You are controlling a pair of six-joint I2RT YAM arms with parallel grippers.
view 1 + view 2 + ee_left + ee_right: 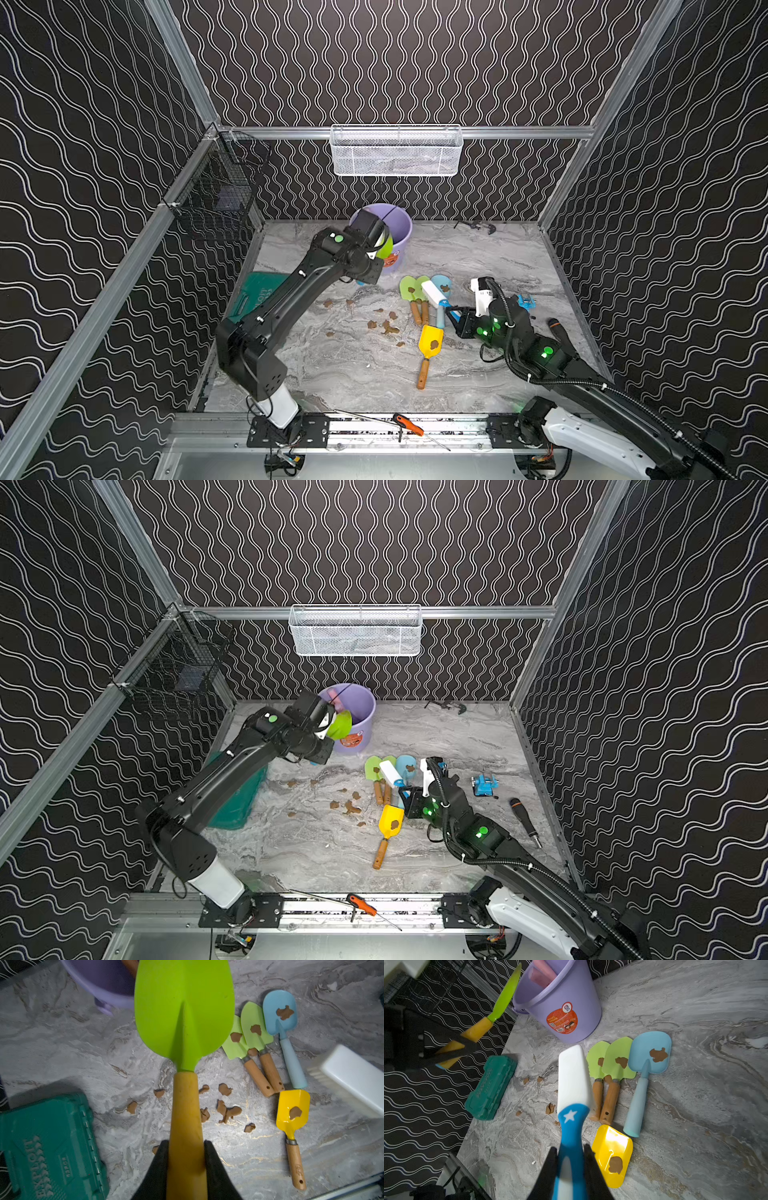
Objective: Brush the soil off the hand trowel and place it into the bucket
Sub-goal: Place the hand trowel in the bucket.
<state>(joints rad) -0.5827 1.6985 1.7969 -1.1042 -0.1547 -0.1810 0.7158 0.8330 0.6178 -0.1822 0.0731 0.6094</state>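
Note:
My left gripper (185, 1142) is shut on the wooden handle of a bright green hand trowel (182, 1012). Its blade looks clean and hangs tilted at the near rim of the lavender bucket (401, 232), as both top views show (340, 725). The bucket (583, 997) has an orange sticker and something pink inside. My right gripper (570, 1149) is shut on a brush (573, 1076) with a white head and a blue star-marked handle, held well above the table. Brown soil clumps (388, 328) lie scattered on the marble top between the arms.
Two pale green trowels (411, 291), a blue one (442, 284) and a yellow one (430, 343) lie by the brush, each with soil on it. A green tool case (253, 295) lies under the left arm. A small blue vise (525, 300) and a screwdriver (524, 820) are at right. A white mesh basket (397, 151) hangs on the back wall.

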